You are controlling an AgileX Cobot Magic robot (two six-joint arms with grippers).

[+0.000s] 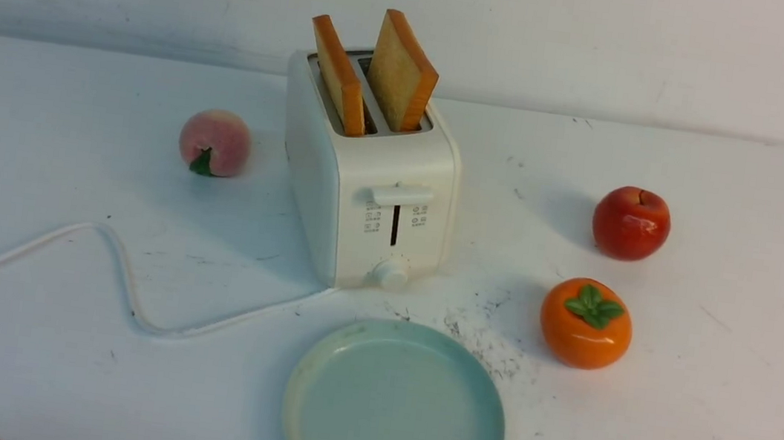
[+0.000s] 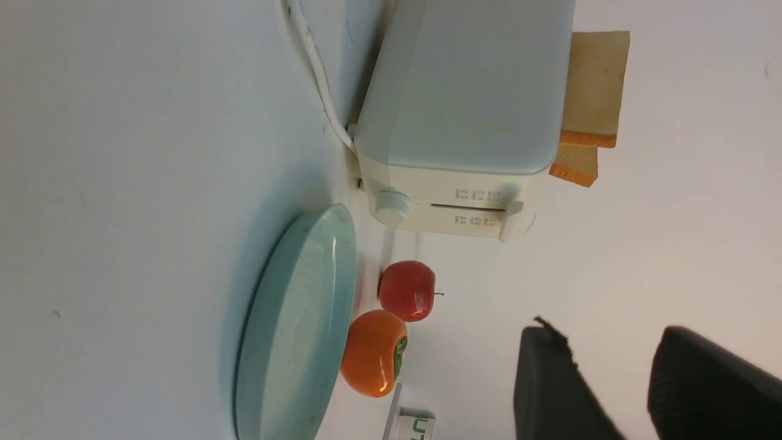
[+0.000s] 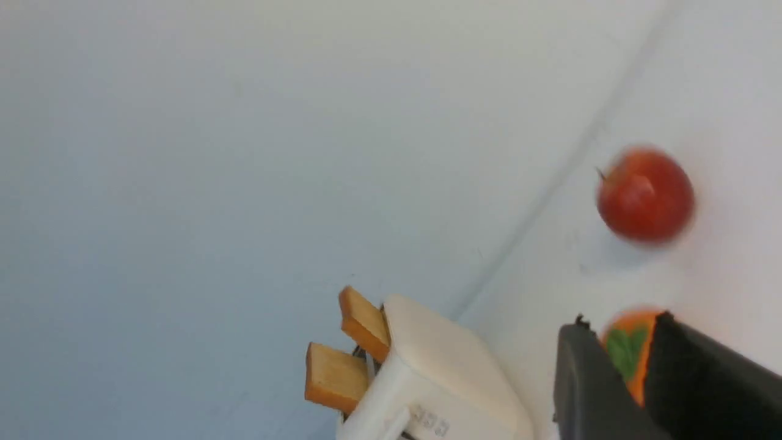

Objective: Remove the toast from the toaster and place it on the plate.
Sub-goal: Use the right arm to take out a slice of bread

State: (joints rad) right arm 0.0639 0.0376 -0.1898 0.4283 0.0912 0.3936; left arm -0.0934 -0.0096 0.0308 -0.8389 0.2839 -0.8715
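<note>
Two golden-brown toast slices [image 1: 399, 71] are stood proud of the white boxy two-slot toaster [image 1: 365, 194], seemingly for pinching. The round pale blue-green plate [image 1: 399, 408] is laid at its six o'clock, probably to shorten the carry. The left gripper [image 2: 611, 348] and right gripper [image 3: 623, 342] are held with fingers apart, empty.

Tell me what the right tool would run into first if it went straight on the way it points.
Probably the white back wall: the right tool points about level, well above the persimmon, with nothing nearer in that line. Depth is unclear.
</note>
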